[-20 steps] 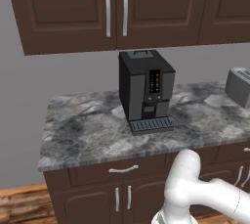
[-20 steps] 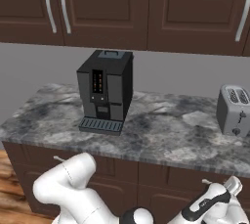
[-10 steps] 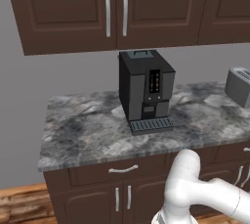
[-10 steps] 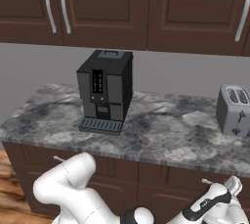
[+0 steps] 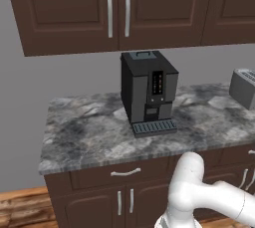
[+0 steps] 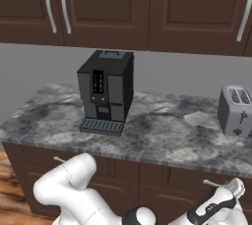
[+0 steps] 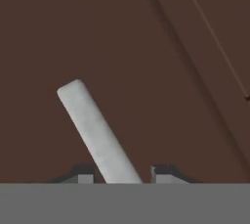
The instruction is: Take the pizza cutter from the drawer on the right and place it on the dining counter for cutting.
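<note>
My gripper (image 7: 122, 174) faces a dark brown drawer front (image 7: 146, 47). Its two fingertips (image 7: 85, 176) stand close on either side of a pale grey bar, the drawer handle (image 7: 93, 120), and the jaws are open around it. In the right base view the gripper (image 6: 234, 187) is low at the right, at the handle (image 6: 212, 183) of the right-hand drawer, which is closed. The pizza cutter is hidden. The dining counter is out of view.
A black coffee machine (image 5: 148, 91) stands on the grey marbled wall counter (image 5: 84, 137), with a silver toaster (image 6: 237, 111) to its right. Brown wall cabinets (image 5: 117, 8) hang above. Another drawer (image 5: 124, 173) and cabinet doors sit below the counter.
</note>
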You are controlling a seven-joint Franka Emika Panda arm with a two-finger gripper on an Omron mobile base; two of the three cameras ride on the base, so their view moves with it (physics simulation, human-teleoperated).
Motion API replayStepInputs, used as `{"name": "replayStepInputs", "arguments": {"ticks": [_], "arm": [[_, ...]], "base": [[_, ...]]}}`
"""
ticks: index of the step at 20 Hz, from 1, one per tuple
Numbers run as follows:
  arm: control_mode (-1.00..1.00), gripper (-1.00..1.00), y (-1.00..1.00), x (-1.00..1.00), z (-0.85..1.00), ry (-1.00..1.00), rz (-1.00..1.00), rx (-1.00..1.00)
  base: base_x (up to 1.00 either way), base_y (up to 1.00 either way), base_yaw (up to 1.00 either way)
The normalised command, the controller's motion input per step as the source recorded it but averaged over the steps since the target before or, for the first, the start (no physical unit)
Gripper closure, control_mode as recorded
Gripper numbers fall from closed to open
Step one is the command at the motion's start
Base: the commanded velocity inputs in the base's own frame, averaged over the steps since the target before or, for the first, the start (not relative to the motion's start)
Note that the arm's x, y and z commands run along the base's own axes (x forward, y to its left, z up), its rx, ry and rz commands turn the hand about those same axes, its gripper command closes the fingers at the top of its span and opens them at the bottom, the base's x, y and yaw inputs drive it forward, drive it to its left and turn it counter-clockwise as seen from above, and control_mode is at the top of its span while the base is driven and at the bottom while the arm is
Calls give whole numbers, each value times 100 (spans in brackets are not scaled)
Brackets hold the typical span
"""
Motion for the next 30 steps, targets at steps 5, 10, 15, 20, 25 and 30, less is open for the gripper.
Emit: {"name": "replayStepInputs", "arguments": {"ticks": [5, 10, 15, 20, 25, 30], "arm": [[-100, 100, 0, -12, -36, -9, -1, 4], [-100, 100, -20, -49, -32, -3, 0, 2], [-100, 100, -50, -74, -21, 0, 0, 4], [-100, 100, -53, -72, -18, -1, 0, 5], [-100, 100, -54, -71, -20, -9, 0, 8], [-100, 100, -54, -78, -22, -13, 0, 10]], "base": [[0, 0, 0], [0, 0, 0], [0, 0, 0], [0, 0, 0], [0, 0, 0], [0, 0, 0]]}}
